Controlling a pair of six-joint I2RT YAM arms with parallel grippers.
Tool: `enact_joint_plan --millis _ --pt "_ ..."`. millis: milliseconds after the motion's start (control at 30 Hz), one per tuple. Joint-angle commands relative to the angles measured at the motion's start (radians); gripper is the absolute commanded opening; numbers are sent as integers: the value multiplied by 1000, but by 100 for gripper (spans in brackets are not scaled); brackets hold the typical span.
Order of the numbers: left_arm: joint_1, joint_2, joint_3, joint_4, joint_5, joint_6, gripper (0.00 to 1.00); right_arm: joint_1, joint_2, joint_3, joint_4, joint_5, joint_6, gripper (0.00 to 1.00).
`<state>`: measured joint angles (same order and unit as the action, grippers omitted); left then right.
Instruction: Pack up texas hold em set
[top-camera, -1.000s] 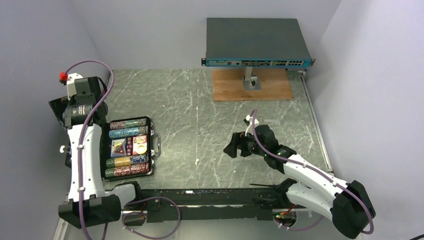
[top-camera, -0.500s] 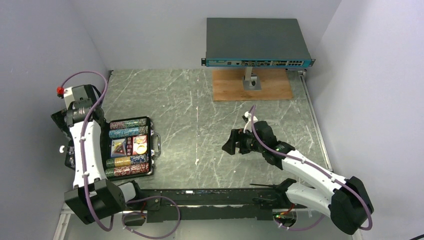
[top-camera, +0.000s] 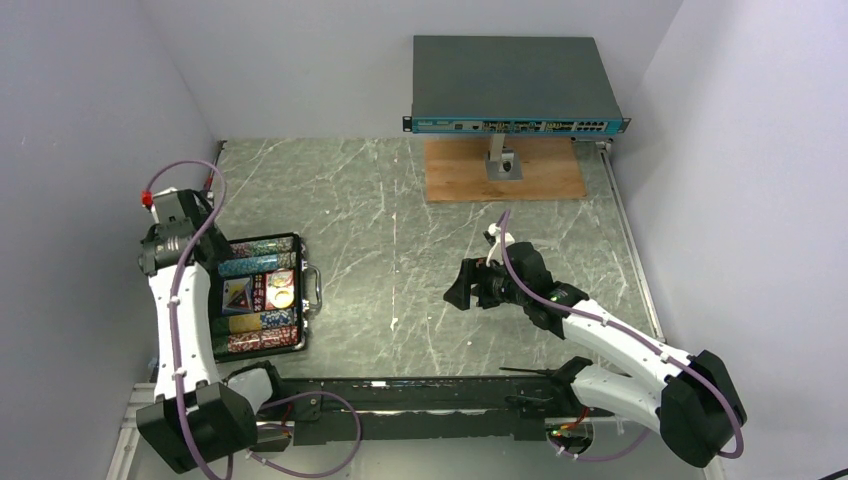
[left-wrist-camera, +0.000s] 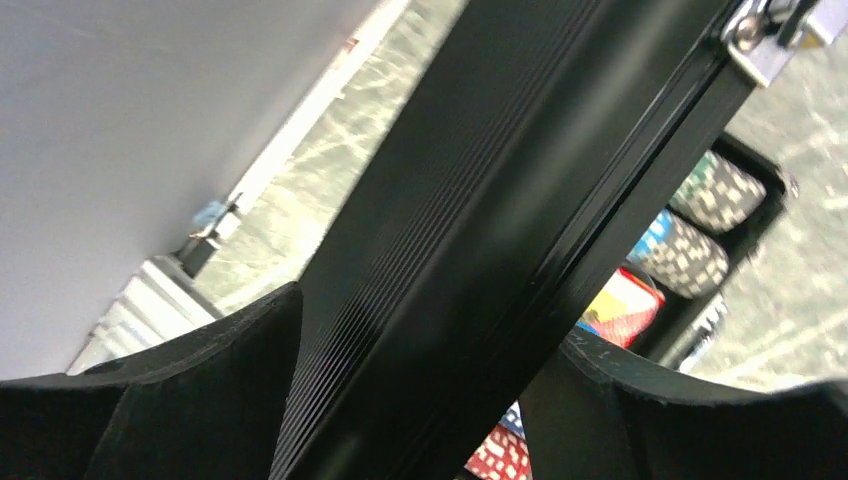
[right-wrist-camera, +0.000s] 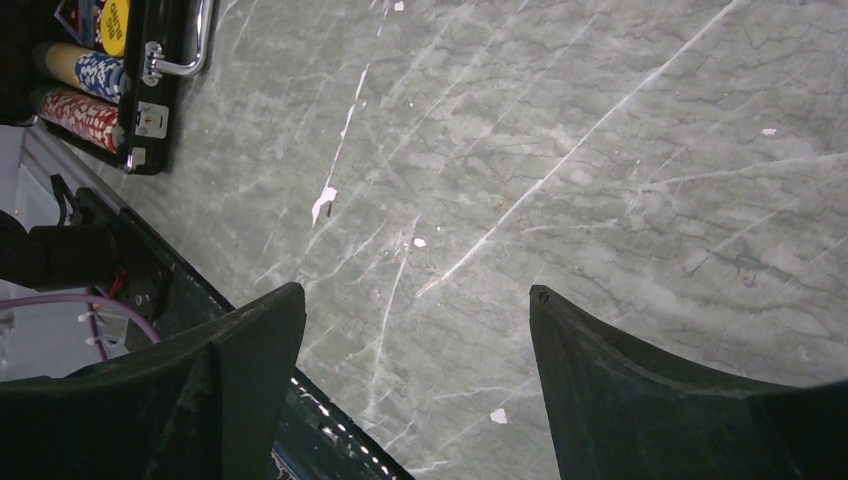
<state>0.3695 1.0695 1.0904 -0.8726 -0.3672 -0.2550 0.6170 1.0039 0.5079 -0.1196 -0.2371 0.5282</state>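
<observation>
The black case (top-camera: 305, 300) of the texas hold em set stands open at the table's left, with rows of multicoloured chips (top-camera: 256, 265), a yellow disc (top-camera: 281, 296) and a red triangular token (top-camera: 237, 293) inside. Its silver handle (top-camera: 314, 288) faces right. My left gripper (top-camera: 163, 248) is over the case's left edge, shut on the ribbed black lid (left-wrist-camera: 480, 200), which stands tilted up between its fingers, as my left gripper (left-wrist-camera: 415, 320) shows in the wrist view. Chips (left-wrist-camera: 690, 255) show beyond the lid. My right gripper (top-camera: 458, 290) hovers open over bare table, and nothing lies between the fingers of the right gripper (right-wrist-camera: 417, 293).
A big grey network switch (top-camera: 515, 85) stands on a post over a wooden board (top-camera: 505, 170) at the back. A black rail (top-camera: 420, 400) runs along the near edge. Walls close in on the left and right. The case (right-wrist-camera: 150, 95) shows at the right wrist view's top left.
My left arm has swung in toward the case and its jaws have narrowed onto the lid, which has come up from the left. The right gripper has barely moved.
</observation>
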Motion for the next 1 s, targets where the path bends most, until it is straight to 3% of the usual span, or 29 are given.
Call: enact_joint_plan --millis 0,233,433,633,700,800,867,967 --pt "-39 -51 -32 4 138 -22 76 3 -20 -14 63 -4 16 84" --pt "-156 -53 -63 -16 205 -54 76 5 -6 -36 102 -17 30 84" --pt "-202 -130 -58 -8 363 -77 99 28 23 -27 126 0 19 84" --pt "-202 -237 -53 31 617 -86 99 100 125 33 193 0 28 86" --pt "-202 -259 -58 31 632 -81 99 144 166 62 221 11 39 86" --pt "-201 -248 -79 17 565 -51 93 223 240 105 275 12 68 85" --pt "-201 -203 -101 17 530 -20 83 274 293 144 308 11 88 84" --pt "-201 -101 -150 60 515 24 58 348 388 209 385 0 124 84"
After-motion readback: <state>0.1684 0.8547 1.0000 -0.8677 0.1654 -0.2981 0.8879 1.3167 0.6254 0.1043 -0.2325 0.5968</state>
